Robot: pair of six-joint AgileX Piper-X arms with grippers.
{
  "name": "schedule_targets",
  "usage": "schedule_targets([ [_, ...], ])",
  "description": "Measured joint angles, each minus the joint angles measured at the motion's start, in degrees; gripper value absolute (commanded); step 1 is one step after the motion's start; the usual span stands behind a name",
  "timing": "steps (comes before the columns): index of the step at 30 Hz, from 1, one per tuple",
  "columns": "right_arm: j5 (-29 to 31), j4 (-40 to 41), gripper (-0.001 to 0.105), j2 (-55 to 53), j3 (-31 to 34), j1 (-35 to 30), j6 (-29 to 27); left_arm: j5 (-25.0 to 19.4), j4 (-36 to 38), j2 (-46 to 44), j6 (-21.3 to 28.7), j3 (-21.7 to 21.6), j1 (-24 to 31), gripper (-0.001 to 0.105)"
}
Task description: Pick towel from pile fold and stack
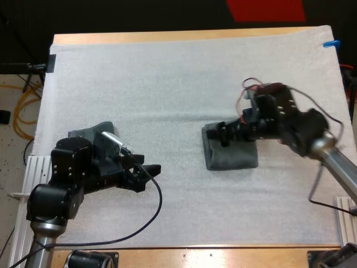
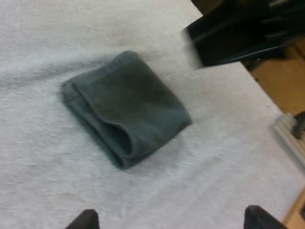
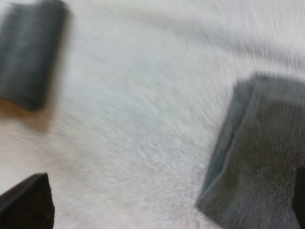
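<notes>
A folded dark grey-green towel lies on the white mat right of centre. My right gripper hovers over its left end, fingers apart. In the right wrist view the folded towel sits beside one finger, and the gripper is open with bare mat between the fingers. A second towel lies at the mid left, partly hidden under my left arm; it is also seen far off. My left gripper is open, pointing at the folded towel, its fingertips well short of it.
The white mat covers most of the table, with wide free room at the back and centre. The wooden front edge runs close to my left arm. My right arm appears dark beyond the folded towel.
</notes>
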Motion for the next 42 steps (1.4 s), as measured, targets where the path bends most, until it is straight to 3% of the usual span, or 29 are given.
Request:
schedule_targets([
  [3, 0.0, 2.0, 0.1, -6.4, 0.0, 0.0, -1.7, -2.9, -1.6, 0.3, -1.4, 0.0, 0.0, 0.076],
  [7, 0.0, 6.4, 0.1, -14.1, 0.0, 0.0, -4.4, -3.9, -5.6, 3.5, -7.0, 0.0, -0.8, 0.076],
  [11, 0.0, 11.0, 0.1, -20.6, 0.0, 0.0, -7.1, -5.7, -12.0, 9.1, -13.8, 0.0, -5.1, 0.076],
  [16, 0.0, 13.9, 0.1, -28.2, 0.0, 0.0, -7.5, -12.1, -23.2, 17.1, -24.8, 0.0, -12.0, 0.076],
  [21, 0.2, 17.0, 0.1, -34.3, 0.0, 0.0, -7.7, -18.0, -32.2, 26.1, -32.0, -0.5, -16.8, 0.076],
  [30, 12.9, 26.3, 0.1, -40.0, 0.0, 0.0, -7.8, -20.0, -35.2, 44.6, -35.4, -7.5, -21.5, 0.076],
  [42, 14.1, 29.9, 0.1, -40.0, 0.0, 0.0, -7.8, -18.9, -35.2, 60.9, -40.2, -17.0, -22.8, 0.076],
])
